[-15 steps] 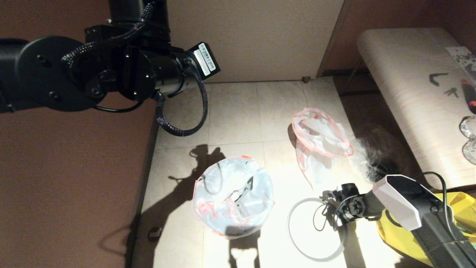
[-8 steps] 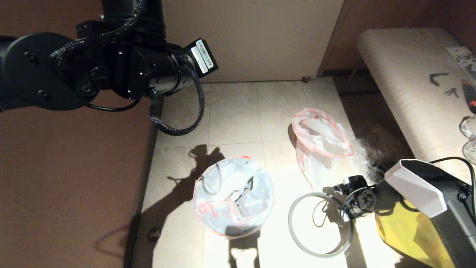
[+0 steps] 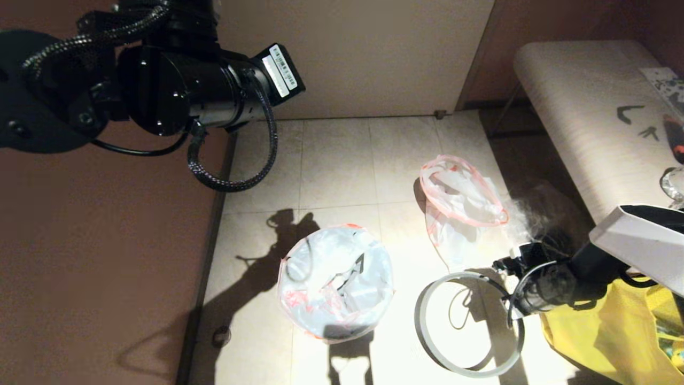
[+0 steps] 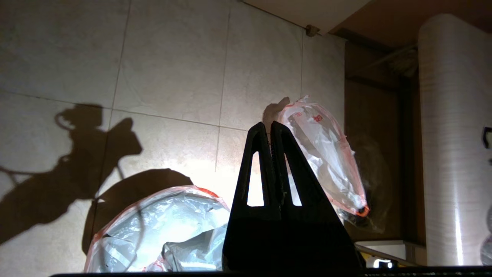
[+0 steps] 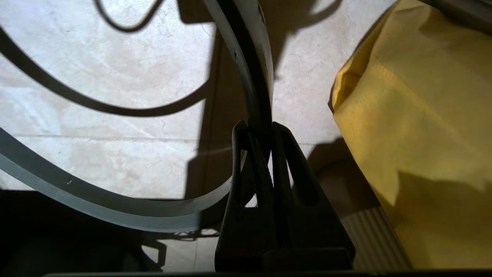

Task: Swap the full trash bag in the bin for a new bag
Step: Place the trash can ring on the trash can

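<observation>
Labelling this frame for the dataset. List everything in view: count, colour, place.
bin: 1, pale, lined with a translucent white bag, floor centre.
loose bag: 1, translucent white, pink-red hem, floor beyond the bin.
hoop: 1, grey, off the bin, held above the floor.
yellow bag: 1, lower right.
bench: 1, pale, right.
left gripper: shut, empty, raised.
right gripper: shut on the hoop.

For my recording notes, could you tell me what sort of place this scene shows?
Probably an indoor room in a home or office corner: pale floor tiles, a plain wall meeting them, a lined bin, and a light wood-grain bench or table alongside.
</observation>
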